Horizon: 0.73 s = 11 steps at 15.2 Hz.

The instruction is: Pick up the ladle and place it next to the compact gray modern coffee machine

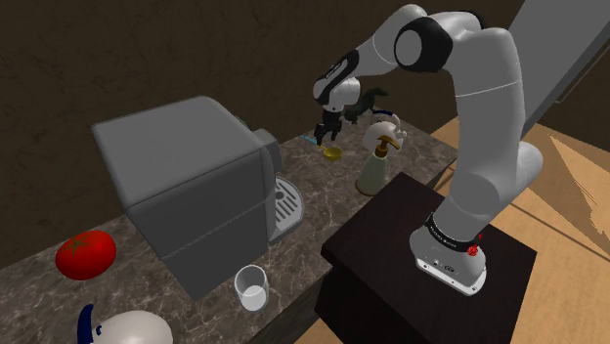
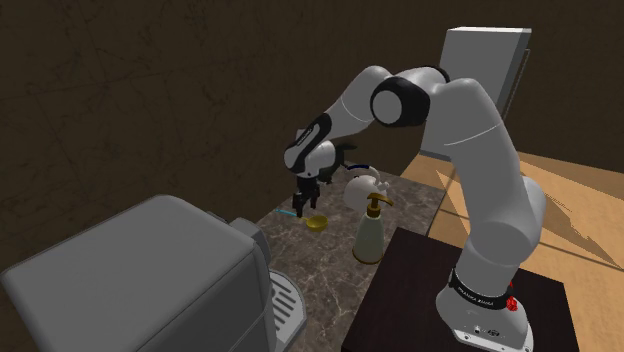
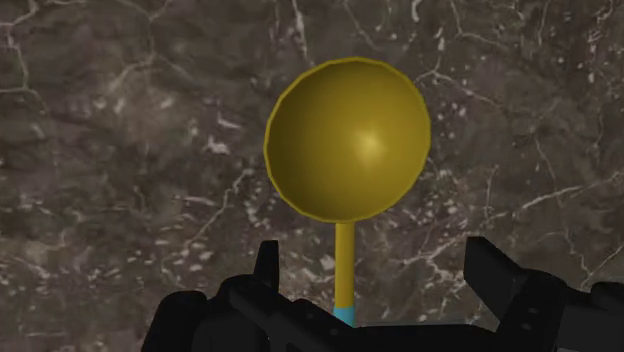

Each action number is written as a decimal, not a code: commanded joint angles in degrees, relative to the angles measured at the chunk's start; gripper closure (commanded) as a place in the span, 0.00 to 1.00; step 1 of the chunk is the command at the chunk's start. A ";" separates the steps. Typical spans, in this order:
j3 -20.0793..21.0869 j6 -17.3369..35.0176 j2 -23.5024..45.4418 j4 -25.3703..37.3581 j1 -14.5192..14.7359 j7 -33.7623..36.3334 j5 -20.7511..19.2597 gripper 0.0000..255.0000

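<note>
Grasp step: hand [image 3: 373, 258] apart, straddling handle of ladle [image 3: 348, 140] at frame centre. Next: lower, clamp, lift.

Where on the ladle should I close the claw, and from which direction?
I'd take the ladle by its thin handle, near the bowl, from straight above: it lies flat on the counter, and the open claw hangs over it, straddling the handle.
</note>
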 commanded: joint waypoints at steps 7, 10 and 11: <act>0.99 2.75 6.79 4.21 -0.73 -0.59 1.21 0.00; 1.19 3.50 7.70 4.37 -0.75 -0.71 1.41 0.00; 1.19 3.50 7.70 4.37 -0.75 -0.71 1.41 0.00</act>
